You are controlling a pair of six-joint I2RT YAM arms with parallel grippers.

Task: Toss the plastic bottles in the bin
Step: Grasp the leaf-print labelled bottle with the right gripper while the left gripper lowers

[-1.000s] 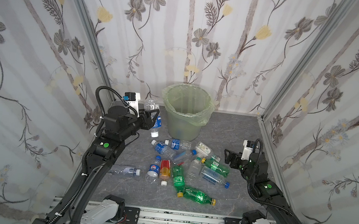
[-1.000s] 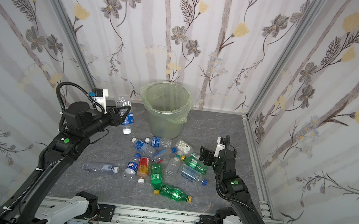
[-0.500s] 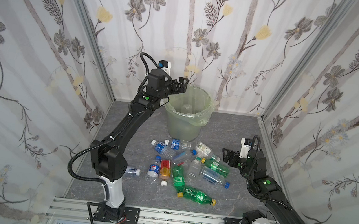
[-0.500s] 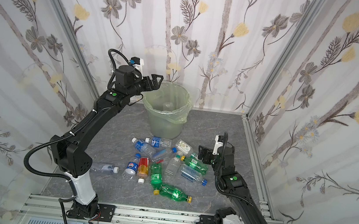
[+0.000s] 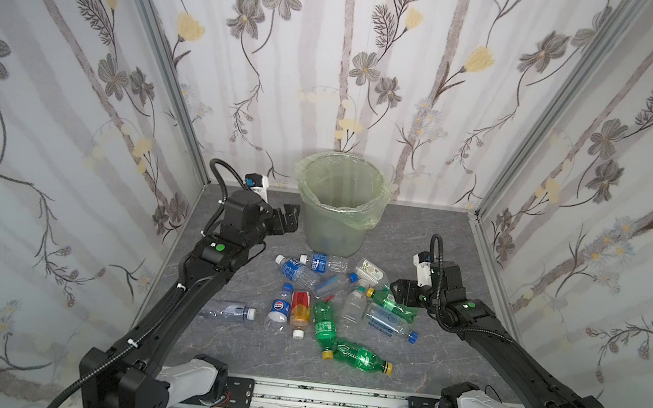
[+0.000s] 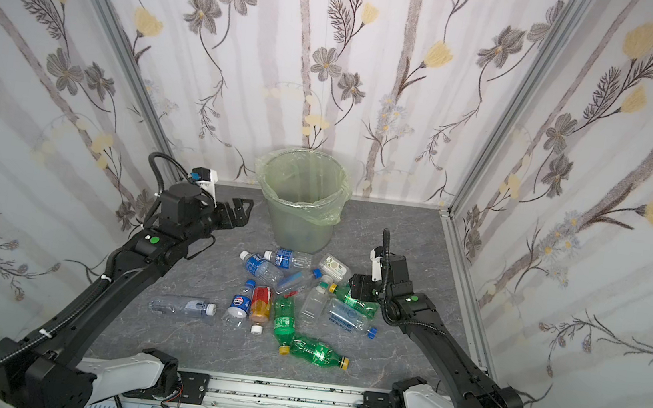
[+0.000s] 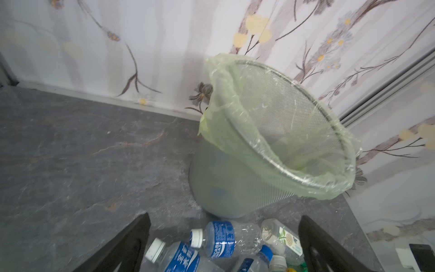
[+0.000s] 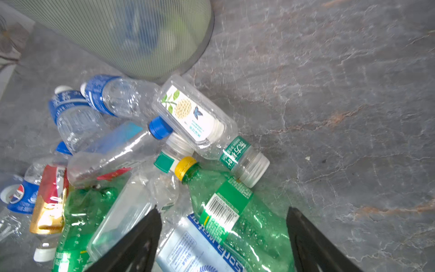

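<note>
Bin stands at the back of the surface, centre, close to the rear wall. Directly in front of it the plastic bottles lie heaped, the rearmost just beside its base. A lone bottle lies apart, left of the heap. The frontmost bottle lies nearest the camera. Left gripper hangs just left of the bin. Right gripper is at the heap's right side, jaws open above the edge bottles.
</note>
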